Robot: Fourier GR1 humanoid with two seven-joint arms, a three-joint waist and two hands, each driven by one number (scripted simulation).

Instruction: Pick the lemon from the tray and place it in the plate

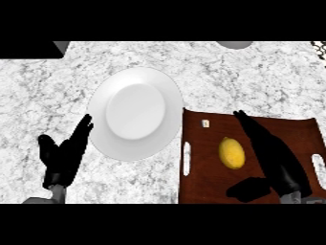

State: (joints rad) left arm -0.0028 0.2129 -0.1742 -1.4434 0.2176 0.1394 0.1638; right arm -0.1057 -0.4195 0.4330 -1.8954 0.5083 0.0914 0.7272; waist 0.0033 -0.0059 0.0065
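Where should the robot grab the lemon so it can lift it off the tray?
Around its fat middle, probably. The lemon lies flat on the brown tray with its pointed ends facing up and down the view, so its long sides are free. The right hand is open just right of it, thumb below; closing from that side across the middle looks easiest. The plate waits to the left.

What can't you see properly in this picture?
- Head view: a dark box and a grey round thing are cut off by the top edge.
- A tiny pale thing on the tray is too small to name.
- The right hand hides part of the tray beside the lemon.
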